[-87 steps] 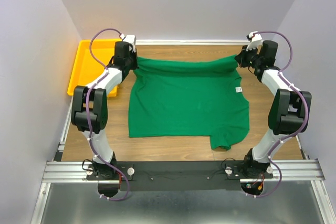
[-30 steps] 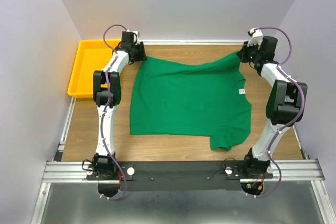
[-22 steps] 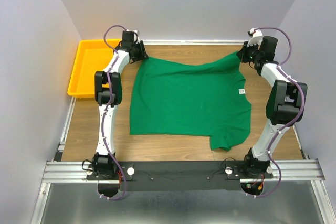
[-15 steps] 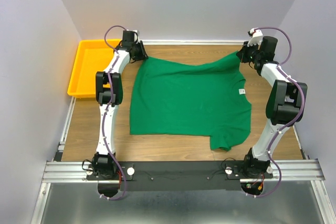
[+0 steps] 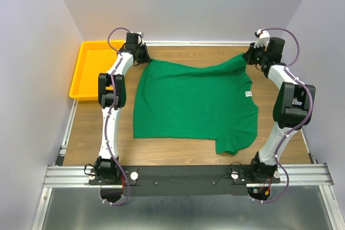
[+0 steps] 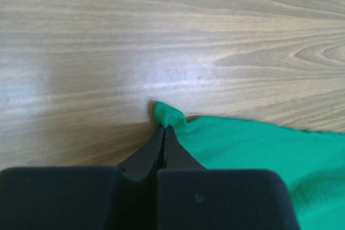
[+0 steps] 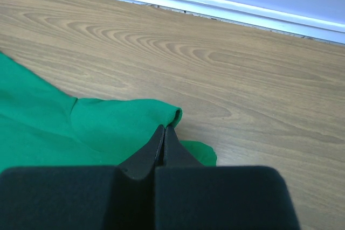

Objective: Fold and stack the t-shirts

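My left gripper (image 6: 163,129) and right gripper (image 7: 164,127) clench only thin shirt (image 5: 194,100) corners at their tips, so lifting could slip one.

Both arms are stretched to the far side; the left gripper (image 6: 163,129) and right gripper (image 7: 163,127) are clamped on t-shirt (image 5: 194,100) edges.

Both arms (image 5: 106,127) have white links, black joints, looping purple cables (image 5: 116,28) and black claws (image 6: 163,129).
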Motion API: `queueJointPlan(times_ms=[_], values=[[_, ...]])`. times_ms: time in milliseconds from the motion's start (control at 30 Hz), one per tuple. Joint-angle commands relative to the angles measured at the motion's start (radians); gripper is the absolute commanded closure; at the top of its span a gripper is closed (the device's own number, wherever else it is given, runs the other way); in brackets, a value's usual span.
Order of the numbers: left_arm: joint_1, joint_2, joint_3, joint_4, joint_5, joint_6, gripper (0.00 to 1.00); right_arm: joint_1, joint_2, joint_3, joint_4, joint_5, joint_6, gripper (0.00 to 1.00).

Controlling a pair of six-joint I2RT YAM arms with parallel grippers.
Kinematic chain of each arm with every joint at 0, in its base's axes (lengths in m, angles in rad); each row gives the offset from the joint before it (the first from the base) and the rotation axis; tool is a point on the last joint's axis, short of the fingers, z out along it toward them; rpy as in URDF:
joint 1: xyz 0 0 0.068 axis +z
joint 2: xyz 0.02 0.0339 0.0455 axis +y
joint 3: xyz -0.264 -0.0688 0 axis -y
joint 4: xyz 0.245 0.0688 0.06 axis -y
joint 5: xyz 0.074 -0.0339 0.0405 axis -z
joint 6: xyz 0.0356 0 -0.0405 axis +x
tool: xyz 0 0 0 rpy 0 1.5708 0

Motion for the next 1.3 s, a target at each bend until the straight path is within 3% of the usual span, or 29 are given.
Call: queueJointPlan(times_ms=[0,133,533,867,1267], values=[[0.002,-0.139,-0.119,0.092,-0.055,0.048,1.0,-0.009,-0.018,0.016,-0.02,-0.019,0.008,0.99],[0.014,-0.323,-0.282,0.203,-0.06,0.077,1.0,-0.009,-0.027,0.03,-0.022,-0.022,0.021,0.99],[0.056,-0.503,-0.599,0.309,-0.02,0.113,1.0,-0.021,-0.028,0.076,-0.022,-0.064,0.058,0.99],[0.069,-0.512,-0.587,0.317,0.006,0.108,1.0,-0.021,0.005,0.12,-0.019,-0.12,0.081,0.99],[0.069,-0.503,-0.614,0.33,0.061,0.111,1.0,-0.021,-0.008,0.064,-0.022,-0.14,0.07,0.99]])
